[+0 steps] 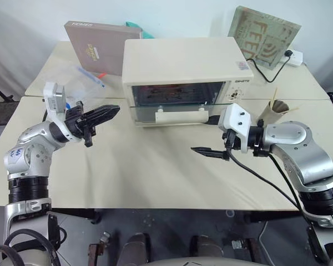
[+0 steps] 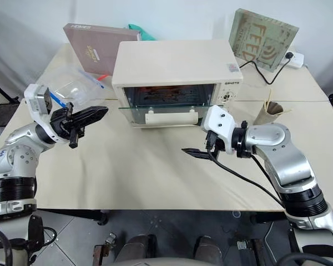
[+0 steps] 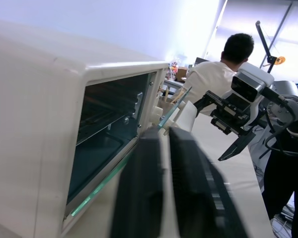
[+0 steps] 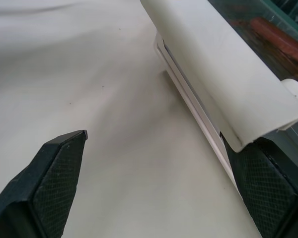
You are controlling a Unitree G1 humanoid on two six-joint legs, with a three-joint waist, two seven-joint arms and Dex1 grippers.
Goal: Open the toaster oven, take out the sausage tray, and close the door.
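Left eye view, cream table (image 1: 144, 177), toaster oven (image 1: 180, 77) door (image 1: 177, 113) ajar, left gripper (image 1: 108, 112) pressed together, right gripper (image 4: 159, 183) spread.

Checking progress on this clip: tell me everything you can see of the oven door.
The door is a clear glass panel with a wide cream bar handle along its outer edge. It is hinged at the bottom and hangs partly open, tilted out from the toaster oven. Reddish sausages show through the glass in the right wrist view. The open right gripper has one finger hooked behind the handle's end.
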